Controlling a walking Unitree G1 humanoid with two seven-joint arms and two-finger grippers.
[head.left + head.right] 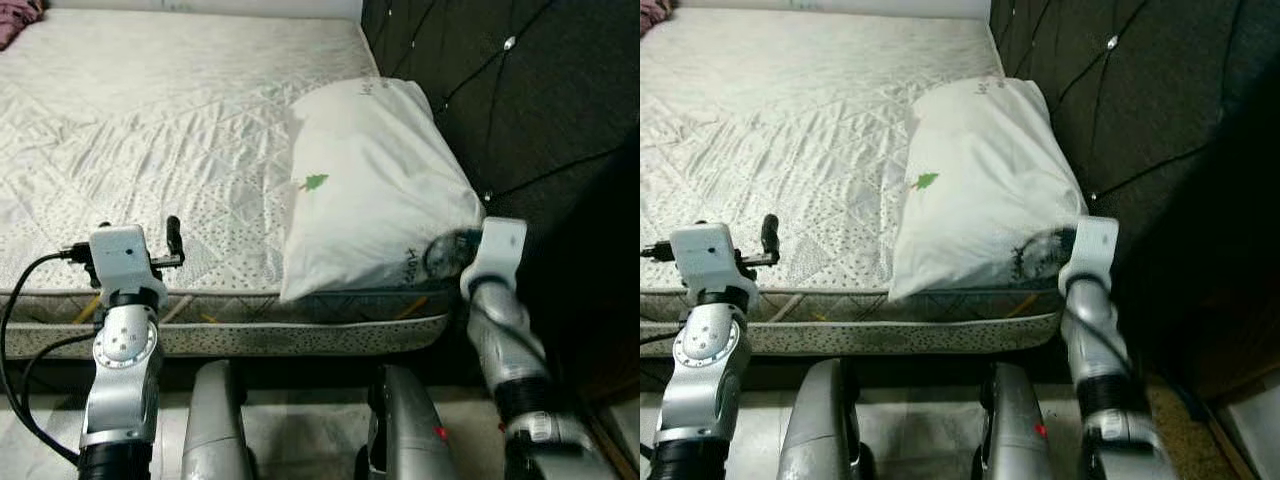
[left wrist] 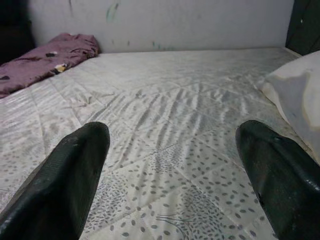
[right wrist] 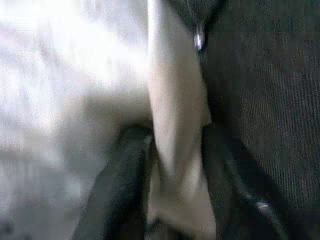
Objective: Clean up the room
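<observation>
A white pillow point(image 1: 370, 180) with a small green tree print lies on the right side of the mattress point(image 1: 150, 120), against the dark headboard point(image 1: 520, 90). My right gripper point(image 3: 172, 145) is at the pillow's near right corner, shut on a fold of the pillowcase point(image 3: 175, 115) that stands between its black fingers point(image 3: 125, 155). Over the mattress near its front edge, my left gripper point(image 2: 172, 137) is open and holds nothing; only quilted cover lies ahead of it.
A crumpled maroon cloth point(image 2: 45, 57) lies at the far left corner of the bed by the wall. The tufted headboard runs along the right side. My legs point(image 1: 215, 420) stand close to the bed's front edge.
</observation>
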